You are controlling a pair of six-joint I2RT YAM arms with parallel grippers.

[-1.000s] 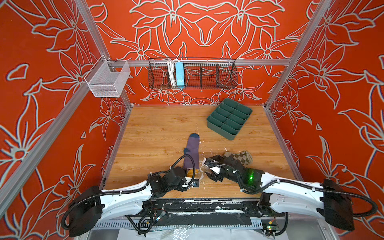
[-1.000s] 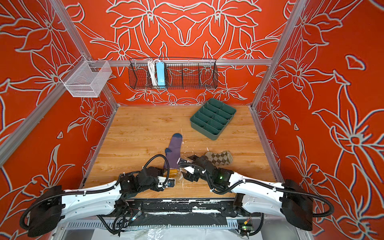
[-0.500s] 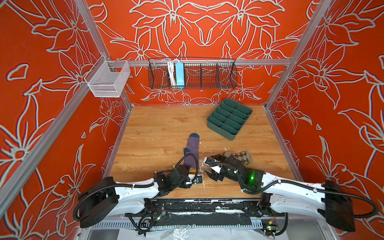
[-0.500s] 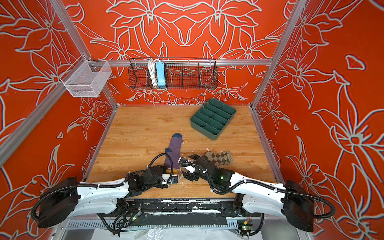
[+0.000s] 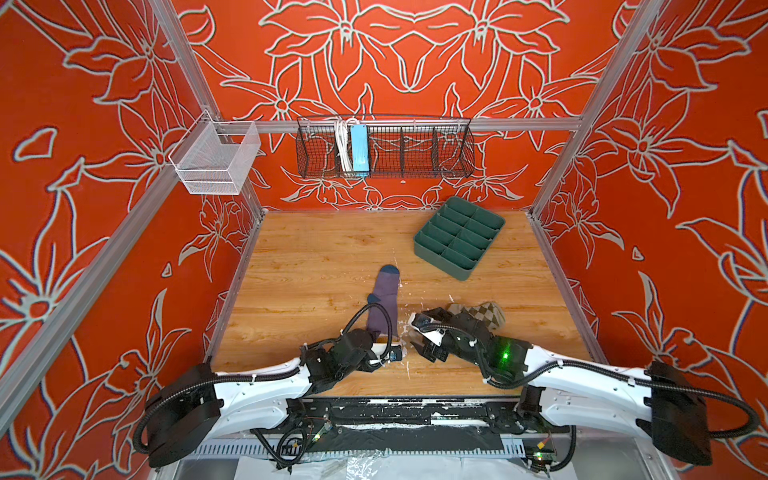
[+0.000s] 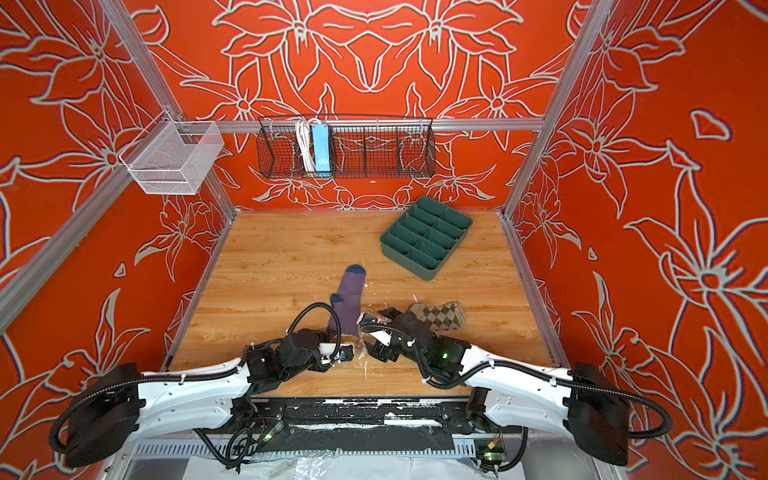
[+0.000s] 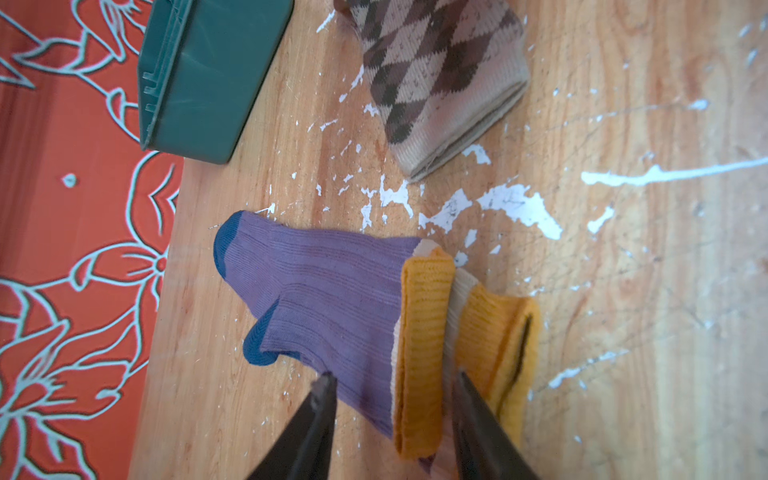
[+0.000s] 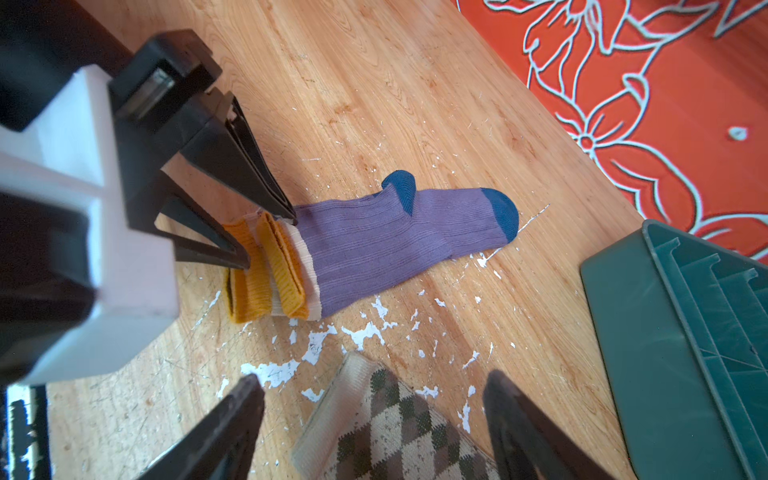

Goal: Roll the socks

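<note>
A purple sock (image 5: 384, 297) (image 6: 352, 295) lies mid-table, dark blue toe pointing away. Its mustard cuff (image 7: 419, 332) (image 8: 286, 266) is folded over on itself at the near end. My left gripper (image 7: 392, 376) (image 8: 268, 239) (image 5: 388, 353) straddles that folded cuff, jaws still apart with a gap beside the fabric. To its right lies the argyle sock (image 5: 486, 313) (image 6: 442, 318) (image 7: 432, 70), its cuff end (image 8: 332, 415) under my right gripper (image 8: 374, 378) (image 5: 415, 334) (image 6: 368, 338). That gripper is wide open and holds nothing.
A green compartment tray (image 5: 440, 257) (image 6: 409, 259) sits at the back right, close to the socks in the wrist views (image 7: 208, 75) (image 8: 665, 332). A black wire basket (image 5: 386, 145) and a white mesh basket (image 5: 216, 160) hang on the walls. White scuffs mark the wood.
My left arm has edged slightly forward at the purple sock's cuff, and its jaws have narrowed around the folded cuff. The right arm has hardly moved.
</note>
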